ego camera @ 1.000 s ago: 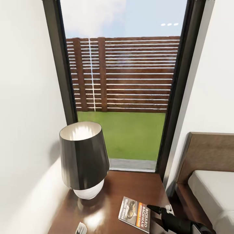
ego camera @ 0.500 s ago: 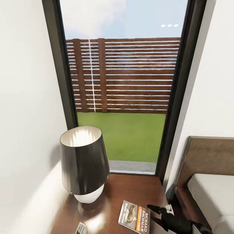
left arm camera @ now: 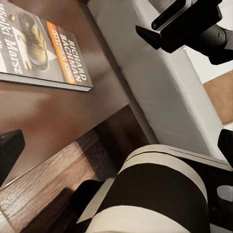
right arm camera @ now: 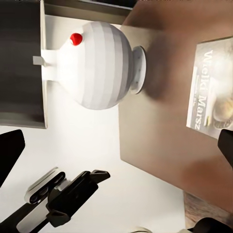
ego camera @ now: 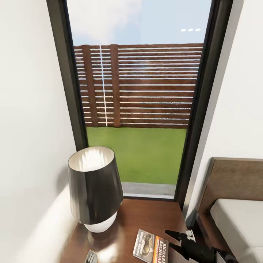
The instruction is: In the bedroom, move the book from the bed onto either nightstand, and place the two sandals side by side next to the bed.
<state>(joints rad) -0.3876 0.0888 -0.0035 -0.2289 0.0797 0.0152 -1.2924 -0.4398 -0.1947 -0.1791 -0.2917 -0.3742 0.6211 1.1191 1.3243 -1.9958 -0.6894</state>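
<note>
The book (left arm camera: 41, 48) lies flat on the nightstand (left arm camera: 63, 116).

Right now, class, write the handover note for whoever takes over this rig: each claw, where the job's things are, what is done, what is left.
Left claw: open, empty.
Right claw: open, empty, hovering just beside the book.
Book: lying flat, cover up, on the nightstand, near the lamp; the bed is to the right.
Done: book is on the nightstand.
Left: set the two sandals side by side next to the bed; turn to find them first.
</note>
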